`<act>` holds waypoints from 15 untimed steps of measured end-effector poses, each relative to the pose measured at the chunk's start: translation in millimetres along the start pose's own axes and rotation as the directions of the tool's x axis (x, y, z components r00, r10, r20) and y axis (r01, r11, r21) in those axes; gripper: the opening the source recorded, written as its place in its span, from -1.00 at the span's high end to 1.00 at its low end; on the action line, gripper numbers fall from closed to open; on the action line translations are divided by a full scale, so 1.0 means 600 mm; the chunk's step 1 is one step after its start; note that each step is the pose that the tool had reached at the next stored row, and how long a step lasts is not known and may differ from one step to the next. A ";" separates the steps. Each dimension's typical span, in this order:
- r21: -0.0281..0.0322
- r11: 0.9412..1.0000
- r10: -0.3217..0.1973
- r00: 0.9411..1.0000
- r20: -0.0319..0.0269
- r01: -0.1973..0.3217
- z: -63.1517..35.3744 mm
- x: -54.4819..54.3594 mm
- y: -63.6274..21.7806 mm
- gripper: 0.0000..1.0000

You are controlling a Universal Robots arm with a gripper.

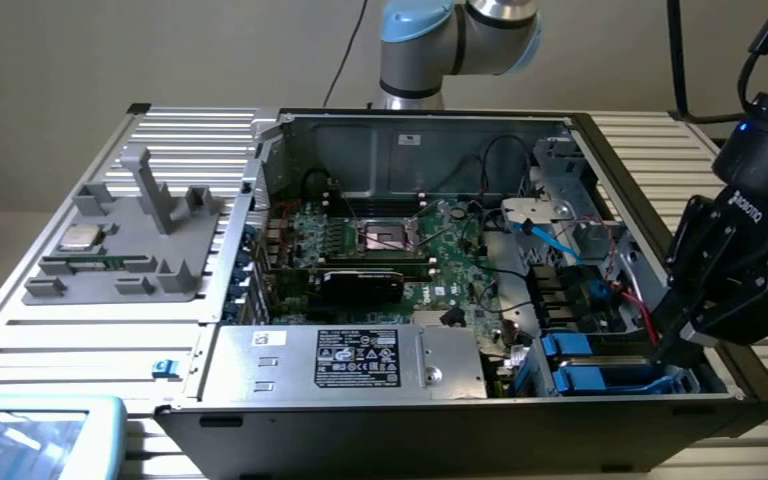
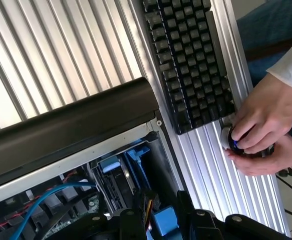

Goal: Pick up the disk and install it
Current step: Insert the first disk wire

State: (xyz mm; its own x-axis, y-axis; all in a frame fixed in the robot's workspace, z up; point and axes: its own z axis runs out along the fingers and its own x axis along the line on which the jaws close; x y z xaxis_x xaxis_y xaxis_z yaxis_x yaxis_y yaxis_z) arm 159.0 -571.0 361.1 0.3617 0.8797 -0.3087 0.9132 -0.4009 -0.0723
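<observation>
Black gripper (image 1: 674,352) sits low in the open black computer case (image 1: 424,432), straddling the blue-framed silver-grey disk (image 2: 164,221), presumably to seat it. Gripped or released, we can't tell.

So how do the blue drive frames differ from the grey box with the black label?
The blue drive frames are small and bright; the grey box is bare metal and larger. The frames sit stacked in the corner bay beside the hand; the box lines the near wall. Both sit inside the open case.
</observation>
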 end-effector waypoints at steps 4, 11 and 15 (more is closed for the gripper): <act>0.007 1.000 -0.004 1.000 -0.019 0.004 -0.007 -0.002 -0.001 0.23; 0.008 1.000 -0.004 1.000 -0.023 0.005 -0.051 -0.017 -0.004 0.23; 0.007 1.000 -0.004 1.000 -0.024 0.004 -0.074 -0.024 -0.005 0.23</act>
State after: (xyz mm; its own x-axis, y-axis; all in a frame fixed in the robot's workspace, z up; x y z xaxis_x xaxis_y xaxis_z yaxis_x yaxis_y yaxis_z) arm 159.2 -571.0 408.0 0.3623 0.8871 -0.2858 0.9135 -0.3989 -0.0801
